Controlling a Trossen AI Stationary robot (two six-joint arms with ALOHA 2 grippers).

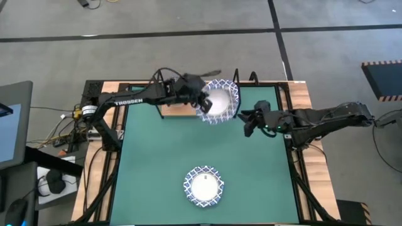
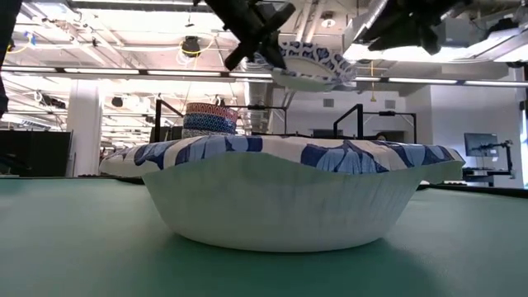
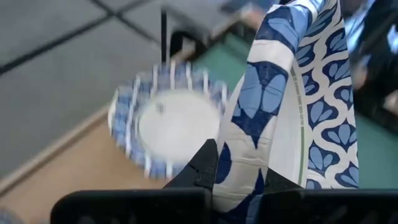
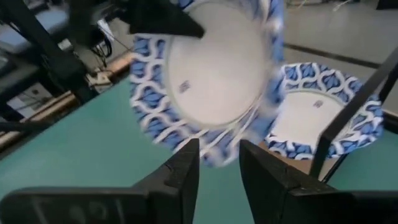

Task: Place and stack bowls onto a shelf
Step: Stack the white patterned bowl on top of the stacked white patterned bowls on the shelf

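Gripping white blue-rimmed bowl (image 1: 220, 100) by rim with my left hand (image 1: 204, 102), raised over shelf (image 1: 179, 110). My right hand (image 1: 249, 125) released, just beside bowl.

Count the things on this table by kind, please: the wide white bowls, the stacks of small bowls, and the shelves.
Wide white bowls with blue rims: 3 (held bowl in the left gripper, mat bowl, shelf bowl)
Stacks of small coloured bowls: 1 (small-bowl stack; number of bowls in it unclear)
Shelves: 1 (shelf)
Total: 5
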